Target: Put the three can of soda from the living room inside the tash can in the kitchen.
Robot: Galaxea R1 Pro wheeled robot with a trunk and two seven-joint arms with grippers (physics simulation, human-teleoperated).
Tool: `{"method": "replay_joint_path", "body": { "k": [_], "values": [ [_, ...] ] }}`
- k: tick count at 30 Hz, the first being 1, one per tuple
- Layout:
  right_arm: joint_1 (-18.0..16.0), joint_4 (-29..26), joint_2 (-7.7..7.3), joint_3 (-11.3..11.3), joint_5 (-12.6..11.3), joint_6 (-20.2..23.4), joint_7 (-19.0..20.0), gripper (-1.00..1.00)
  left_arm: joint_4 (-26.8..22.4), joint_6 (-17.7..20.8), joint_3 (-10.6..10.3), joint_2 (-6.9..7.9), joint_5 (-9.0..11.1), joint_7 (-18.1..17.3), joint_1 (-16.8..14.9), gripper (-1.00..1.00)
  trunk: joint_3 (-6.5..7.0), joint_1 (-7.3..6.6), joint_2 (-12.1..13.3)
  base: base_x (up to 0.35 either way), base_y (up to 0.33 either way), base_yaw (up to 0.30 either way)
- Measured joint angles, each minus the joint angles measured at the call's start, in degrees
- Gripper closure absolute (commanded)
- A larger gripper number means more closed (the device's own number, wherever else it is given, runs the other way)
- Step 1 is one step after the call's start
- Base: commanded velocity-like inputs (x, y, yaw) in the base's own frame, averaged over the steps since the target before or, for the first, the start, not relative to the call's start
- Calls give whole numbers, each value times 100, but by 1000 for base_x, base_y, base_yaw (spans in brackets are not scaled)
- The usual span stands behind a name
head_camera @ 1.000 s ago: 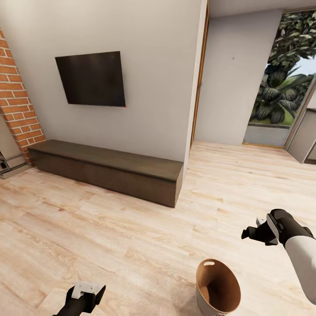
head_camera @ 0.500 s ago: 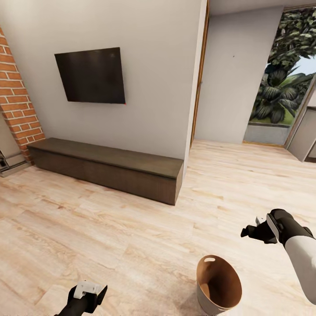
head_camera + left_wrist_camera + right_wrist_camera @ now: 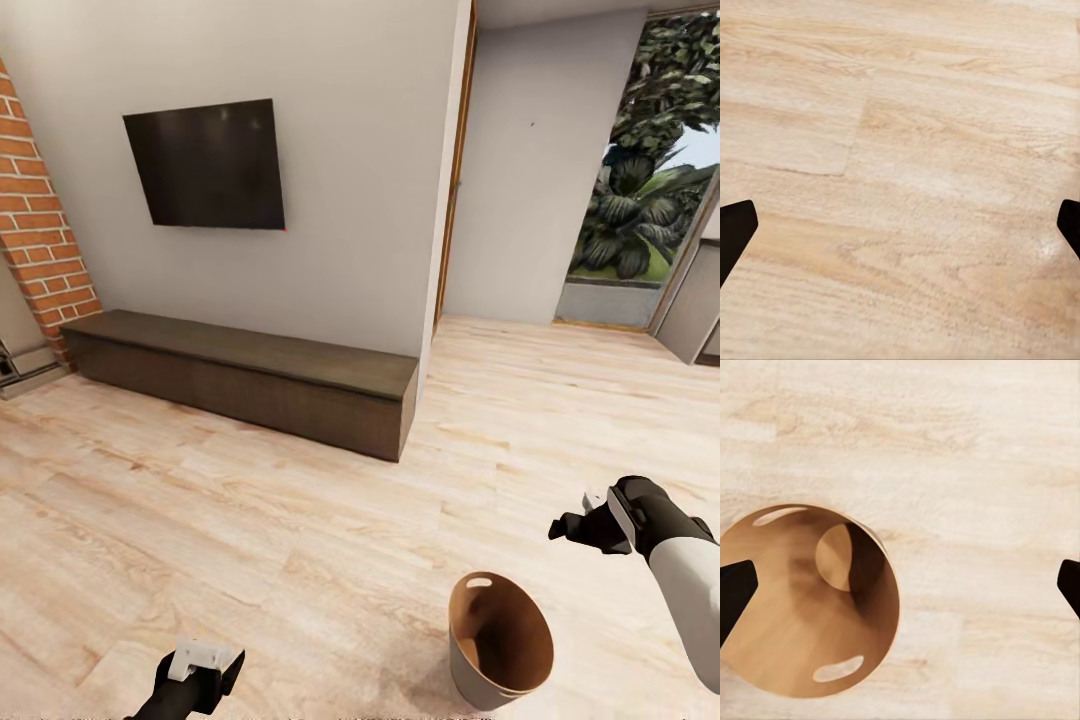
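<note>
Our right gripper (image 3: 572,528) hangs in the air with its fingers spread wide and nothing between them, and the tash can (image 3: 500,640) stands on the floor just below it and a little toward our body. Its brown inside faces up, and from the right wrist view we judge the tash can (image 3: 802,600) to be empty: we see its round bottom and two oval slots near the rim, with no can of soda inside. Our left gripper (image 3: 200,668) sits low on the other side, well apart from the bin; in the left wrist view its two dark fingertips (image 3: 735,232) stand far apart over bare plank floor (image 3: 900,150). Both hands are free, so we judge that the step in hand is travel, with the sodas not yet collected. To do it well we would keep both arms tucked and steady, steer wide of the bin so the base does not knock it, and turn toward the sofa area to find the cans. Farther from the hands, the head view adds what the wrist cameras cannot give: a long dark bench (image 3: 250,385), a wall television (image 3: 205,165), a brick column (image 3: 35,220) and a doorway to greenery (image 3: 650,170).
</note>
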Motion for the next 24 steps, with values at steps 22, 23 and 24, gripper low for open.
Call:
{"method": "replay_joint_path", "body": {
  "k": [22,23,24],
  "values": [
    [8,57,15,13,23,-8,-7,-100,-9,2,0,0,6,-2,5,-100,-108,132,-242,-1,9,0],
    [8,59,15,14,25,-8,-7,-100,-9,3,0,0,6,-1,6,-100,-108,132,-242,-35,133,0],
    [8,60,16,14,26,-9,-7,-100,-9,3,0,0,7,-1,6,-100,-108,132,-242,-49,160,0]
  ]
}}
